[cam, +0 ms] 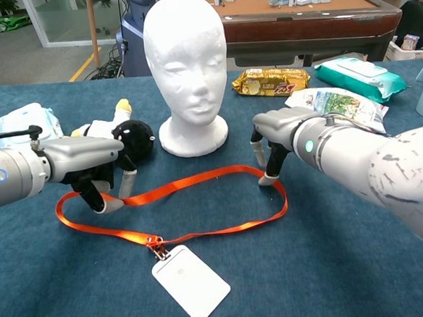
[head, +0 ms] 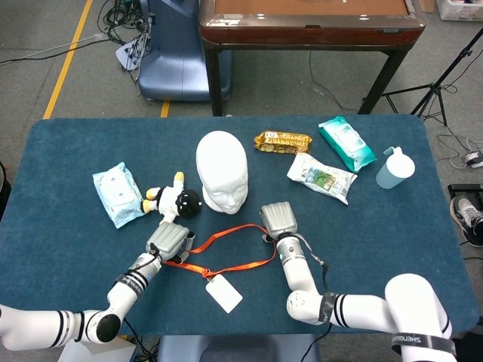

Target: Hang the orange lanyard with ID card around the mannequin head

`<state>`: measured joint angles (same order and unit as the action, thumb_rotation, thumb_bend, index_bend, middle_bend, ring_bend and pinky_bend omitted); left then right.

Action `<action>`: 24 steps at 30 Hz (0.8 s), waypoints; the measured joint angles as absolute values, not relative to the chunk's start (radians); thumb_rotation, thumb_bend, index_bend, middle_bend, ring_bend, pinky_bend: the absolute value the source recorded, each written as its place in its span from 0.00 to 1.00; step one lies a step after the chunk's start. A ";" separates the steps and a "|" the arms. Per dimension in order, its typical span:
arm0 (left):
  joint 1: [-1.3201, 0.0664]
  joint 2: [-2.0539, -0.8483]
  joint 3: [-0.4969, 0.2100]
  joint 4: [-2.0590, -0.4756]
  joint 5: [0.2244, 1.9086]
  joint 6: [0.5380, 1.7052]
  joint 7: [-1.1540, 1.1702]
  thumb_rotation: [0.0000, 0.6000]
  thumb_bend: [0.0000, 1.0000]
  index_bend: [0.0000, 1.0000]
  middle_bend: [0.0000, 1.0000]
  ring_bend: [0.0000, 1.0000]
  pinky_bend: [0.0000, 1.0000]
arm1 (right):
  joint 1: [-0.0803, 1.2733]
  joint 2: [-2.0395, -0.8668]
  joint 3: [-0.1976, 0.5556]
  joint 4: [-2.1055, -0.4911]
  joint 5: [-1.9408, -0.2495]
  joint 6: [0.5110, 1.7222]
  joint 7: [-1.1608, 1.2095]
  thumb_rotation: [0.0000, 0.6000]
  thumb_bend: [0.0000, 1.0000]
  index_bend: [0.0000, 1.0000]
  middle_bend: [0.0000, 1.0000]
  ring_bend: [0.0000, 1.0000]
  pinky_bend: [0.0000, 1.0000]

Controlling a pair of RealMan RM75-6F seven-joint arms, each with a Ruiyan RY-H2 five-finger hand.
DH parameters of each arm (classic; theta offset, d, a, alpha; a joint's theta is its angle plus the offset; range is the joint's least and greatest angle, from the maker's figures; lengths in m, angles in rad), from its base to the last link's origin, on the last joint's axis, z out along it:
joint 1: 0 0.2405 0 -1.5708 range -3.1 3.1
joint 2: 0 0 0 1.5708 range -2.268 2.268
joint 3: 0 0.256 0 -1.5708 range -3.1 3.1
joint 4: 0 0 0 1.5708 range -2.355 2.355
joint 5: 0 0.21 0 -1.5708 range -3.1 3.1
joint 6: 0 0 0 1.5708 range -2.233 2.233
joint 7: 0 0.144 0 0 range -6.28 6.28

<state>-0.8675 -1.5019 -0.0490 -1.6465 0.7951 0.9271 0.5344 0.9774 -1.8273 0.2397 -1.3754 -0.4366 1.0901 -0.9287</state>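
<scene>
On the blue counter, the orange lanyard lay flat between both hands, left fingers pinching it, right fingers spread, touching it.

Little can be read. "SHENGQUE" is printed on the band of the right arm, at five o'clock in the head view. Dark lettering is carried by the gold snack pack behind the mannequin, but it cannot be made out. The ID card is blank.
</scene>
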 measured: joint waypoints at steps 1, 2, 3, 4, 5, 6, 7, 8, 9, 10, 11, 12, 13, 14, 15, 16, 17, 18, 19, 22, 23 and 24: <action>-0.867 -1.501 -0.048 -1.646 0.798 0.927 0.533 1.00 0.37 0.59 1.00 1.00 0.99 | 0.978 -1.828 0.240 -1.373 -0.434 1.088 -0.930 1.00 0.23 0.58 0.93 0.97 1.00; -0.866 -1.501 -0.048 -1.646 0.799 0.927 0.533 1.00 0.37 0.59 1.00 1.00 0.99 | 0.978 -1.829 0.240 -1.371 -0.434 1.087 -0.931 1.00 0.24 0.58 0.93 0.97 1.00; -0.866 -1.501 -0.048 -1.646 0.800 0.926 0.532 1.00 0.37 0.59 1.00 1.00 0.99 | 0.979 -1.830 0.240 -1.371 -0.433 1.086 -0.933 1.00 0.26 0.58 0.93 0.97 1.00; -0.866 -1.501 -0.048 -1.646 0.800 0.926 0.531 1.00 0.37 0.59 1.00 1.00 0.99 | 0.980 -1.831 0.240 -1.370 -0.432 1.084 -0.934 1.00 0.27 0.58 0.93 0.97 1.00; -0.866 -1.500 -0.048 -1.646 0.801 0.926 0.531 1.00 0.37 0.59 1.00 1.00 0.99 | 0.980 -1.832 0.241 -1.369 -0.431 1.083 -0.934 1.00 0.29 0.58 0.93 0.97 1.00; -0.866 -1.500 -0.048 -1.646 0.801 0.926 0.531 1.00 0.37 0.59 1.00 1.00 0.99 | 0.981 -1.833 0.242 -1.369 -0.429 1.082 -0.934 1.00 0.30 0.58 0.93 0.97 1.00; -0.865 -1.500 -0.048 -1.646 0.802 0.925 0.530 1.00 0.37 0.59 1.00 1.00 0.99 | 0.982 -1.834 0.244 -1.368 -0.427 1.079 -0.934 1.00 0.31 0.58 0.93 0.97 1.00; -0.865 -1.500 -0.048 -1.646 0.802 0.925 0.530 1.00 0.37 0.59 1.00 1.00 0.99 | 0.983 -1.836 0.244 -1.365 -0.425 1.078 -0.935 1.00 0.32 0.58 0.93 0.97 1.00; -0.864 -1.500 -0.047 -1.646 0.802 0.925 0.530 1.00 0.37 0.59 1.00 1.00 0.99 | 0.983 -1.838 0.244 -1.363 -0.423 1.078 -0.937 1.00 0.32 0.58 0.93 0.97 1.00; -0.863 -1.501 -0.046 -1.645 0.803 0.926 0.530 1.00 0.37 0.59 1.00 1.00 0.99 | 0.983 -1.838 0.244 -1.362 -0.422 1.077 -0.937 1.00 0.32 0.58 0.93 0.97 1.00; -0.863 -1.501 -0.046 -1.645 0.804 0.926 0.529 1.00 0.37 0.59 1.00 1.00 0.99 | 0.984 -1.839 0.244 -1.360 -0.418 1.076 -0.939 1.00 0.32 0.58 0.93 0.97 1.00; -0.862 -1.502 -0.045 -1.645 0.805 0.926 0.529 1.00 0.37 0.59 1.00 1.00 0.99 | 0.984 -1.841 0.243 -1.358 -0.415 1.074 -0.941 1.00 0.33 0.58 0.93 0.97 1.00; -0.861 -1.502 -0.045 -1.644 0.806 0.927 0.528 1.00 0.37 0.59 1.00 1.00 0.99 | 0.984 -1.842 0.242 -1.355 -0.413 1.073 -0.942 1.00 0.34 0.58 0.93 0.97 1.00; -0.860 -1.503 -0.044 -1.644 0.807 0.928 0.527 1.00 0.37 0.59 1.00 1.00 0.99 | 0.984 -1.844 0.242 -1.352 -0.411 1.071 -0.942 1.00 0.35 0.58 0.93 0.97 1.00; -0.859 -1.503 -0.044 -1.644 0.808 0.928 0.527 1.00 0.37 0.59 1.00 1.00 0.99 | 0.983 -1.845 0.242 -1.350 -0.410 1.070 -0.941 1.00 0.36 0.58 0.93 0.97 1.00; -0.859 -1.502 -0.045 -1.643 0.808 0.928 0.526 1.00 0.37 0.59 1.00 1.00 0.99 | 0.983 -1.846 0.242 -1.348 -0.410 1.069 -0.941 1.00 0.36 0.58 0.93 0.97 1.00; -0.859 -1.502 -0.045 -1.643 0.808 0.927 0.526 1.00 0.37 0.59 1.00 1.00 0.99 | 0.983 -1.847 0.242 -1.345 -0.410 1.068 -0.941 1.00 0.37 0.58 0.93 0.97 1.00; -0.860 -1.501 -0.047 -1.643 0.808 0.927 0.525 1.00 0.37 0.59 1.00 1.00 0.99 | 0.984 -1.848 0.242 -1.343 -0.408 1.067 -0.942 1.00 0.37 0.58 0.93 0.97 1.00; -0.860 -1.500 -0.048 -1.642 0.807 0.925 0.525 1.00 0.37 0.59 1.00 1.00 0.99 | 0.984 -1.848 0.242 -1.342 -0.407 1.067 -0.944 1.00 0.38 0.58 0.93 0.97 1.00; -0.858 -1.500 -0.047 -1.642 0.809 0.925 0.523 1.00 0.37 0.59 1.00 1.00 0.99 | 0.984 -1.850 0.244 -1.336 -0.401 1.064 -0.943 1.00 0.40 0.59 0.93 0.97 1.00; -0.857 -1.501 -0.046 -1.642 0.810 0.926 0.522 1.00 0.37 0.59 1.00 1.00 0.99 | 0.983 -1.850 0.243 -1.335 -0.402 1.062 -0.941 1.00 0.40 0.59 0.93 0.97 1.00; -0.856 -1.501 -0.046 -1.642 0.812 0.927 0.521 1.00 0.37 0.59 1.00 1.00 0.99 | 0.982 -1.850 0.242 -1.334 -0.403 1.061 -0.941 1.00 0.41 0.59 0.93 0.97 1.00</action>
<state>-0.8557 -1.5013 -0.0455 -1.6422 0.8124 0.9271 0.5208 0.9821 -1.8501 0.2423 -1.3344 -0.4027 1.0609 -0.9406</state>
